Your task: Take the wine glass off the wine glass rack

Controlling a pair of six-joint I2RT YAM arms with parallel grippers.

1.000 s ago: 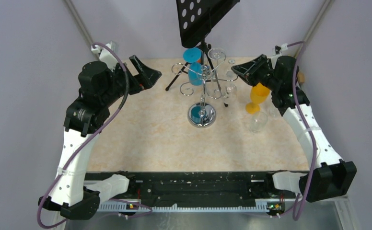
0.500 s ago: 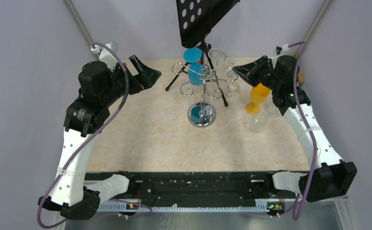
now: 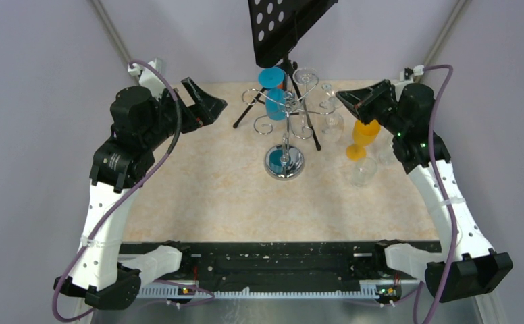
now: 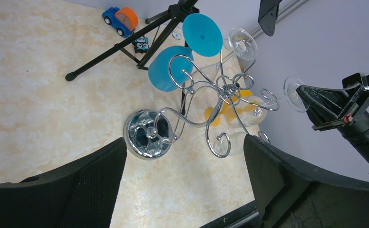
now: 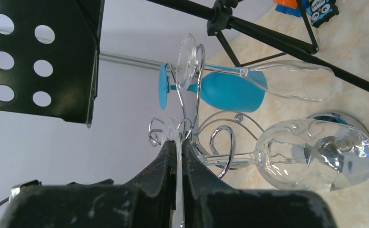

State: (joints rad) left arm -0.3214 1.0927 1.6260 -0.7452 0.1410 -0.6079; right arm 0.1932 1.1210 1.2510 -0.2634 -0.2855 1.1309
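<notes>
The chrome wine glass rack (image 3: pixel 285 115) stands at the table's back middle on its mirrored base (image 3: pixel 284 163). It also shows in the left wrist view (image 4: pixel 220 88) and the right wrist view (image 5: pixel 220 137). My right gripper (image 3: pixel 344 100) (image 5: pixel 178 152) is shut on the foot of a clear wine glass (image 5: pixel 311 149) (image 3: pixel 331 125). The glass hangs bowl down at the right-hand scrolled arm's outer end, its stem beside the curl. One blue glass (image 3: pixel 273 102) and another clear glass (image 3: pixel 306 75) hang on the rack. My left gripper (image 3: pixel 208 102) (image 4: pixel 185 190) is open and empty, left of the rack.
A black tripod stand with a perforated plate (image 3: pixel 286 23) rises just behind the rack, its legs (image 4: pixel 111 50) spread on the table. An orange glass (image 3: pixel 362 135) and a clear glass (image 3: pixel 363 171) stand right of the rack. A toy car (image 4: pixel 121 19) sits at the back.
My right gripper has drawn back to the right, away from the rack's post, carrying the clear glass outward along the scrolled arm. The left arm has not moved.
</notes>
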